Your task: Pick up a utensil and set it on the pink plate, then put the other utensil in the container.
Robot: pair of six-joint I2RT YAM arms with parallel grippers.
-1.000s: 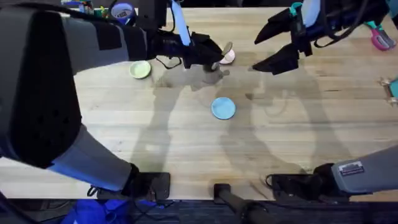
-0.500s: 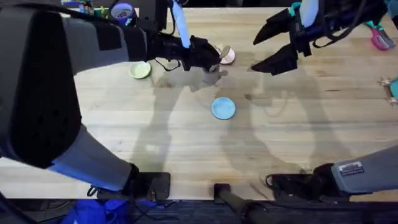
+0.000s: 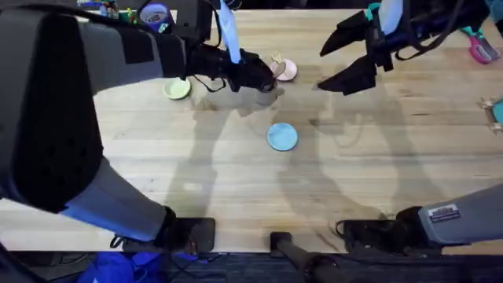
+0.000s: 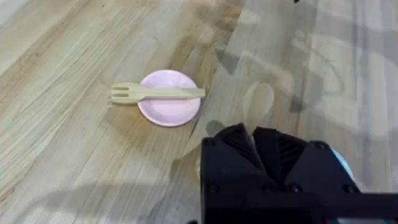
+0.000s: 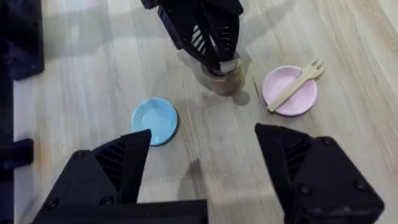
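Note:
The slim wooden utensil [image 4: 157,93], fork-headed, lies across the pink plate [image 4: 168,109], also seen from above [image 3: 286,71] and in the right wrist view [image 5: 290,92]. My left gripper [image 3: 266,79] hangs just left of that plate, directly over the tan-brown container [image 5: 225,81]. Its fingers [image 4: 273,146] are pressed together on the wooden spoon, whose pale oval bowl [image 4: 258,99] pokes out beyond the tips. My right gripper [image 3: 322,69] hovers to the right of the plate, spread wide open and holding nothing.
A light blue plate [image 3: 282,136] sits in the table's middle and a yellow-green plate [image 3: 178,88] lies to the left. Pink and teal items [image 3: 481,49] rest at the far right edge. Bare wood stretches across the front of the table.
My left gripper has barely moved and, holding the spoon, still sits over the container. The right arm has stayed in place.

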